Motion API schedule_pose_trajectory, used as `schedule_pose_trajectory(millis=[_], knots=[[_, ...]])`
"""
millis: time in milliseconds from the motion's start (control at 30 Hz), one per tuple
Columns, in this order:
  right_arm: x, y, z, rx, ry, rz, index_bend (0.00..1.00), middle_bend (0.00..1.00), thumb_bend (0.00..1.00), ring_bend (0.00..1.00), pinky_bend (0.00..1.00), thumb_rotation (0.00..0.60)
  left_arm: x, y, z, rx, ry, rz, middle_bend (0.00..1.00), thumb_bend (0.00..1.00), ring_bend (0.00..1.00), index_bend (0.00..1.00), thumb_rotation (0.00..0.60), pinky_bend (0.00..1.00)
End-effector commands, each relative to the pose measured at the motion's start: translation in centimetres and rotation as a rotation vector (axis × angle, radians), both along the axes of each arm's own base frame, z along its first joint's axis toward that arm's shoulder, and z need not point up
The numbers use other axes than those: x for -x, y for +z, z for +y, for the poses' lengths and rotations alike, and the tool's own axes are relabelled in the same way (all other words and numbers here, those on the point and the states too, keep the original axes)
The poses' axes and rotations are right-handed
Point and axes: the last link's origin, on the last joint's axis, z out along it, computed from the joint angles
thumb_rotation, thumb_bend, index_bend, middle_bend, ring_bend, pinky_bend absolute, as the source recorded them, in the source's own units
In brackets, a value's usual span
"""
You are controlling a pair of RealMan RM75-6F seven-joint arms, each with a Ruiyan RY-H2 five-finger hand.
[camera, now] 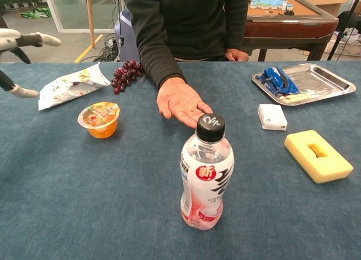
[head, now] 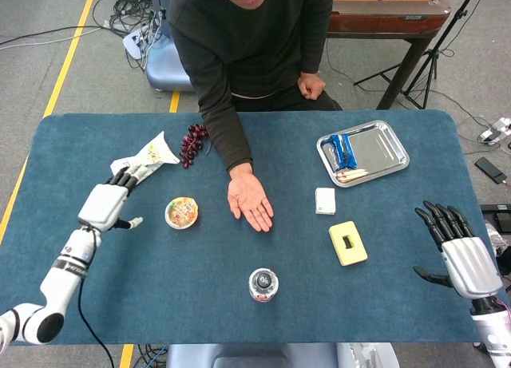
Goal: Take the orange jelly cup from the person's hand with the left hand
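The orange jelly cup (head: 182, 213) (camera: 100, 119) stands upright on the blue table, left of the person's palm (head: 250, 200) (camera: 181, 104), which lies open and bare, facing up. My left hand (head: 106, 206) (camera: 17, 43) hovers to the left of the cup, apart from it, fingers spread and holding nothing. My right hand (head: 459, 255) stays open at the table's right edge, far from everything.
A white snack bag (head: 144, 159) and dark grapes (head: 192, 143) lie behind the cup. A bottle (head: 263, 284) (camera: 206, 172) stands front centre. A yellow sponge (head: 348, 243), a white block (head: 325, 200) and a metal tray (head: 363, 152) sit to the right.
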Motion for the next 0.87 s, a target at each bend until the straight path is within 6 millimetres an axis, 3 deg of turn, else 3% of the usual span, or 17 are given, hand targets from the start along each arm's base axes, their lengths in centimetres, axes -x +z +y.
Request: schedule_pose_trajectory(millis=[33,200,433,867], knots=[[0.0,-0.1,-0.1,-0.006,-0.002,0.002,0.0,0.01,0.06,0.0,0.06,0.6,3.2,2.2,-4.5,-0.13,0.097,-0.04,0.0,0.19,0.01,0.0,0.6,0.18],[-0.3,-0.3,-0.2,-0.019,0.0,0.004,0.0,0.01,0.06,0.0,0.06,0.6,5.9,2.5,-9.4,-0.167,0.171,0.02,0.0,0.19,0.01,0.0,0.6,0.18],[-0.7,-0.7,0.1,-0.033,-0.001,-0.004,0.03,0.02,0.06,0.0,0.06,0.6,6.7,2.2,-14.0,-0.223,0.187,-0.004,0.0,0.19,0.01,0.0,0.6,0.18],[-0.6,-0.6,0.8,-0.024,-0.009,-0.012,0.03,0.03,0.06,0.0,0.06,0.6,6.0,2.2,-15.0,-0.289,0.104,-0.036,0.0,0.19,0.0,0.0,0.6,0.16]])
